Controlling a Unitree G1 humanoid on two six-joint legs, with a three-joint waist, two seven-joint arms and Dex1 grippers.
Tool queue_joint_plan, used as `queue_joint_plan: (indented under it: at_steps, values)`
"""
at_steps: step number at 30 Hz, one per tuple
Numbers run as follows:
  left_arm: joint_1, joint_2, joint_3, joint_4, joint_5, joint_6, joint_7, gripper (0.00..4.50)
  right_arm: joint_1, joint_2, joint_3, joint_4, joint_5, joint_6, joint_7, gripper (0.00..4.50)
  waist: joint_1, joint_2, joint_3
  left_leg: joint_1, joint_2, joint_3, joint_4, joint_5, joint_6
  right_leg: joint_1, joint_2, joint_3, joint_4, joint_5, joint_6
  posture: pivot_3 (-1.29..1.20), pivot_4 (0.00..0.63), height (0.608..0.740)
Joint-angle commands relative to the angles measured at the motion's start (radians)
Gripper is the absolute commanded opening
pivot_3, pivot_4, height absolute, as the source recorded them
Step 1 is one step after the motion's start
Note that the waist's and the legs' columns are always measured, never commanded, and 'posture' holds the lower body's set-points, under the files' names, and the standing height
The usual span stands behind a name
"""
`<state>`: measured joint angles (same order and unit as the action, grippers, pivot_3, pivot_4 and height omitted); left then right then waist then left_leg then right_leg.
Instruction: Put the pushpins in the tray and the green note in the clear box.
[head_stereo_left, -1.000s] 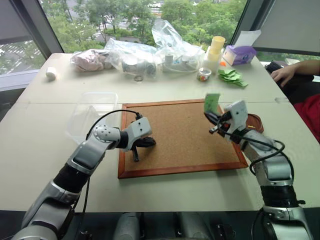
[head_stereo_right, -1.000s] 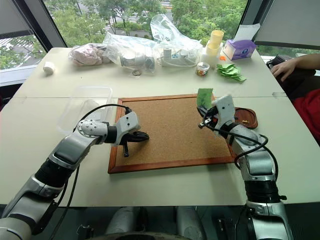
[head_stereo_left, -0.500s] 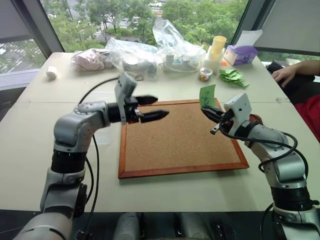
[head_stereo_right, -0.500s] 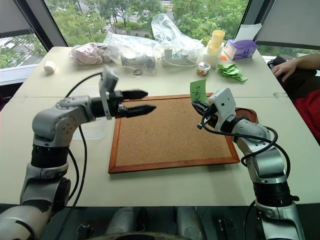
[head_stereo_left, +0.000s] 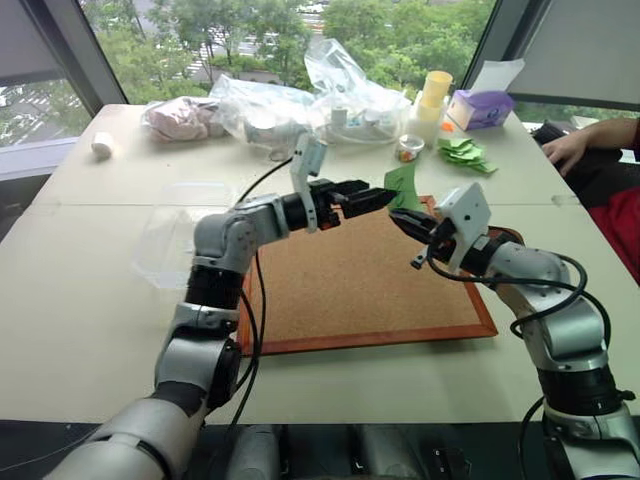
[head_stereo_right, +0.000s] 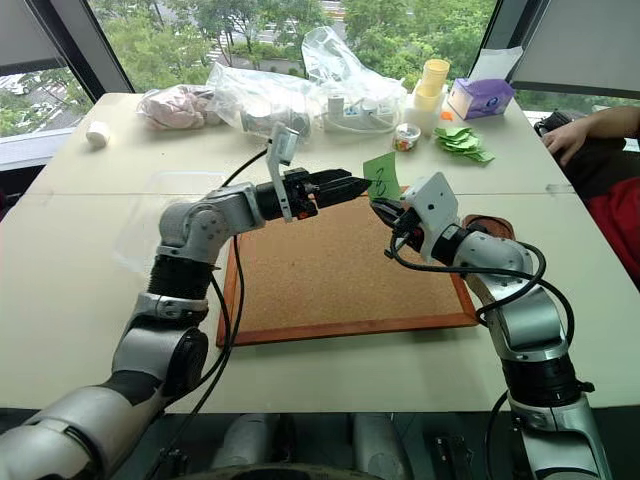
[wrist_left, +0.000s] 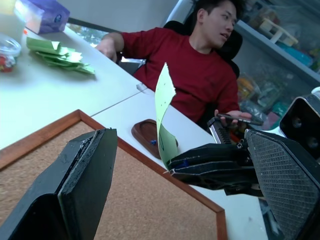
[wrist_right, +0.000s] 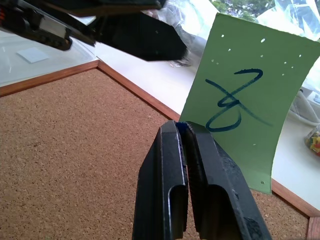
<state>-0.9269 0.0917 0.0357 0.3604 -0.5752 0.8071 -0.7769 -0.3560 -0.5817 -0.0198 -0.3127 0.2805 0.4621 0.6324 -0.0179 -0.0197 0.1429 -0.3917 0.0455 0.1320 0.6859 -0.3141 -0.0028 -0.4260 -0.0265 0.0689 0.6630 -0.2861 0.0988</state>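
My right gripper (wrist_right: 182, 127) is shut on the lower corner of the green note (wrist_right: 235, 100), which it holds upright above the cork board. A bit of blue shows at the pinch; I cannot tell what it is. My left gripper (head_stereo_right: 362, 184) is level and open, and its tips almost reach the note's (head_stereo_right: 381, 178) edge. In the left wrist view the note (wrist_left: 164, 105) stands edge-on between the spread fingers (wrist_left: 85, 185). The tray (wrist_left: 145, 134) sits past the board's corner with a tiny blue pushpin (wrist_left: 154, 142) in it. The clear box (head_stereo_left: 180, 225) lies left of the board.
The cork board (head_stereo_left: 360, 275) fills the table's middle. Along the far edge are clear plastic bags (head_stereo_left: 300, 100), yellow cups (head_stereo_left: 433, 95), a purple tissue box (head_stereo_left: 480, 108) and a heap of green paper pieces (head_stereo_left: 462, 152). A person's hand (head_stereo_left: 568, 146) rests on the table at the right.
My left arm rose off the cork board, swung right toward the note, and its gripper opened. My right gripper shifted slightly left, still holding the note.
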Motion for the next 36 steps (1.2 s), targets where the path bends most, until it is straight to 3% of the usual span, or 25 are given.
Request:
queue_joint_plan:
  at_steps: [1,5,7,15,29,36]
  values:
    - [-0.077,-0.038,-0.001,0.122,0.033,-0.095,-0.013,4.47,-0.018,-0.001,-0.008,-0.062,-0.005,-0.018,-0.010,0.00,0.001,0.000,0.000,0.000,0.000,0.000,0.000,0.000,0.000,0.000,0.000,0.000,0.000,0.000,0.000,0.00,0.150,0.738]
    - [-0.153,-0.083,0.031,0.294,0.042,-0.162,-0.012,4.47,-0.017,0.003,0.002,-0.087,-0.009,-0.010,-0.021,0.00,0.003,0.000,0.000,-0.001,-0.001,0.000,0.000,0.000,0.000,0.000,0.000,0.000,-0.001,0.000,0.000,0.00,0.150,0.738]
    - [-0.178,-0.095,0.027,0.360,0.056,-0.191,-0.033,3.95,-0.015,0.003,0.006,-0.100,-0.013,-0.008,-0.026,0.00,0.003,0.000,0.000,-0.001,-0.001,-0.001,0.000,0.000,0.000,0.000,0.000,0.000,-0.001,0.000,0.000,0.00,0.150,0.738]
    - [-0.222,-0.116,0.037,0.457,0.079,-0.236,-0.064,0.08,-0.008,0.003,0.007,-0.130,-0.022,-0.003,-0.034,0.00,0.001,0.000,0.000,-0.001,-0.001,-0.001,-0.001,0.000,0.000,0.000,0.000,0.000,-0.001,0.000,0.000,0.00,0.150,0.738]
    - [-0.194,-0.088,0.024,0.477,0.164,-0.327,-0.074,0.03,-0.001,0.061,-0.047,-0.154,0.023,0.019,-0.099,0.00,0.002,0.000,0.000,-0.001,-0.001,-0.001,-0.001,0.000,0.000,-0.001,0.000,0.000,-0.001,0.000,0.000,0.00,0.150,0.738]
    - [-0.162,-0.060,0.019,0.368,0.164,-0.288,-0.068,0.03,0.010,0.084,-0.119,-0.165,0.120,0.117,-0.137,0.00,0.003,-0.001,0.000,-0.001,-0.001,-0.001,-0.001,0.000,0.000,-0.001,0.000,0.000,-0.001,0.000,0.000,0.00,0.150,0.738]
